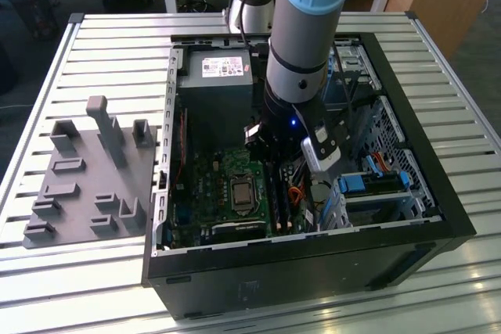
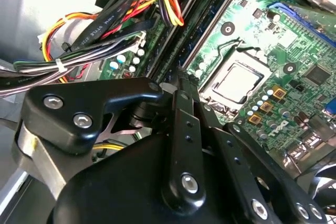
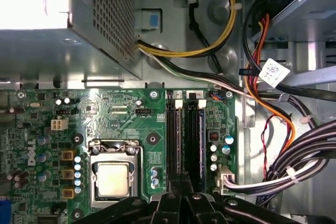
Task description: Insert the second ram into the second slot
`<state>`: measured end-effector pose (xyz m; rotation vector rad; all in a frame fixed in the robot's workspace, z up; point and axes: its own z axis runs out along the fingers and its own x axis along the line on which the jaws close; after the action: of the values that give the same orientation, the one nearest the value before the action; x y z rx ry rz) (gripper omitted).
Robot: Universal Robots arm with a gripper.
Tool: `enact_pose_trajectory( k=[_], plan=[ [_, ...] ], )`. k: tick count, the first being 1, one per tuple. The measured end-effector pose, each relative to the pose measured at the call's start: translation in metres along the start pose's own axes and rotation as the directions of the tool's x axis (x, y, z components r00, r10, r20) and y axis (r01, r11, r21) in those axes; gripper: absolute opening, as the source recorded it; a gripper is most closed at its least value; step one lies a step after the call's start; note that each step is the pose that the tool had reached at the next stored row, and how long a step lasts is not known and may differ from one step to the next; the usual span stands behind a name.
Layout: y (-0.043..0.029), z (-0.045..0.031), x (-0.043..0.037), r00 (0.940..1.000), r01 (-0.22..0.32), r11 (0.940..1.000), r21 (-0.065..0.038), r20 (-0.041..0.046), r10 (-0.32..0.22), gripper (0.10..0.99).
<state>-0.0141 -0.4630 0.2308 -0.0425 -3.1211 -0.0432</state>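
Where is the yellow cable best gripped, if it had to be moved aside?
Probably mid-span on the yellow cable, coming from above and pinching across it. There it arcs free in open space, while its end by the power supply lies tucked among other wires.
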Motion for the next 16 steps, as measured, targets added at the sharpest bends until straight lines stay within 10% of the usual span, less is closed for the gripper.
enact_pose_trajectory(
  k=[16],
  plan=[
    [0.0004, -0.0160, 0.0006, 1.0000, 0.000, 1.0000, 0.000, 0.0000, 0.000, 0.106]
  ],
)
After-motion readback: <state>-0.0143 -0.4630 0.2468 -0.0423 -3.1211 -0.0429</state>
